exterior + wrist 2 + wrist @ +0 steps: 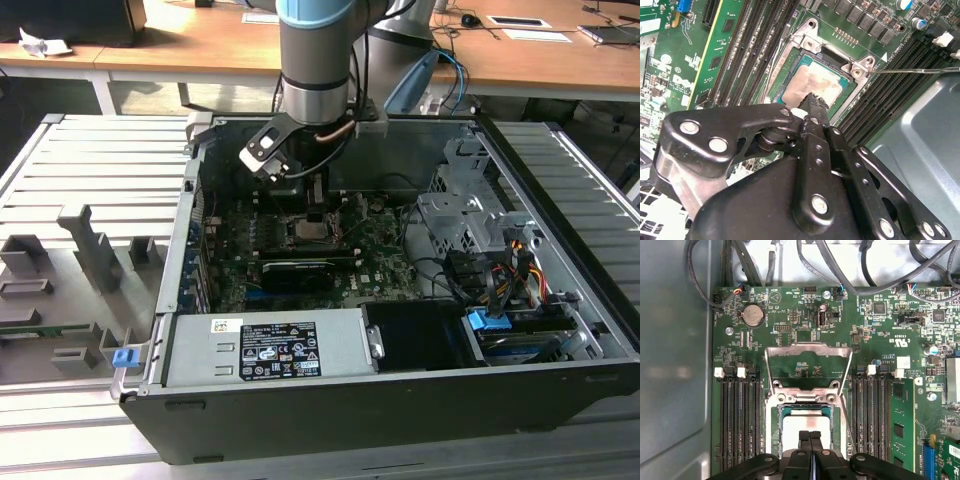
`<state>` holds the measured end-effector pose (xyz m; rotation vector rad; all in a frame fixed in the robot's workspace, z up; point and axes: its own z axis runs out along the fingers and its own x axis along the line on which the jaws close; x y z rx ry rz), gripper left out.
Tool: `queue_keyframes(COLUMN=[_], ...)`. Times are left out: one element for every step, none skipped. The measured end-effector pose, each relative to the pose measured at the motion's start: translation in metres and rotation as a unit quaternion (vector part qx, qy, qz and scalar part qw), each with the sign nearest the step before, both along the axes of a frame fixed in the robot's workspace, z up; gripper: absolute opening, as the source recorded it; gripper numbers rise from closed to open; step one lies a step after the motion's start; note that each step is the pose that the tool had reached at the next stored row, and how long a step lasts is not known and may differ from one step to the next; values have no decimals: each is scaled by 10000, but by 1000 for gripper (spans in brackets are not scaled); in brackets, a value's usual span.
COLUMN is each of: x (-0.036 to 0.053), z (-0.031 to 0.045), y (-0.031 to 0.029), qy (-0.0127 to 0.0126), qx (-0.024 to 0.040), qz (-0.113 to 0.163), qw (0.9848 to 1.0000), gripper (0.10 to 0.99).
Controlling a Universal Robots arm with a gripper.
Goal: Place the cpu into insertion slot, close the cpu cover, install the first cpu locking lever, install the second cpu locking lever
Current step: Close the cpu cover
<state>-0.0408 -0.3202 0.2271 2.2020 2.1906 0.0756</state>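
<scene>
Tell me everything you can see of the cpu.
The cpu is a small flat square chip with a dull, smudged silvery-tan metal top and a thin green border. It lies flat in the insertion slot, framed by the slot's metal rim. The cpu cover stands raised, off it. The claw, shut, appears to rest its tips on the chip's top near one edge.

In the first wrist view, the black metal gripper (pixel 810 435) hides one edge of the small silvery-tan square cpu (pixel 796 424). In the second wrist view, its body covers part of the metal-rimmed square insertion slot (pixel 790 60).
</scene>
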Motion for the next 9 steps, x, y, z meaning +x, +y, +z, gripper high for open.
queue_keyframes(x=[0, 9, 16, 20, 23, 24, 24, 25, 25], z=[1, 2, 2, 1, 1, 2, 1, 1, 1], y=[0, -1, -1, -1, -1, -1, 0, 0, 0], qy=[1, 2, 2, 2, 2, 2, 2, 2, 2], qx=[-2, -4, -4, -3, -3, -3, -3, -3, -3], qz=[0, -2, -2, -3, -4, -6, -8, -10, -13], qw=[10000, 10000, 10000, 10000, 10000, 10000, 10000, 10000, 10000], gripper=[106, 106, 106, 106, 106, 106, 106, 106, 106])
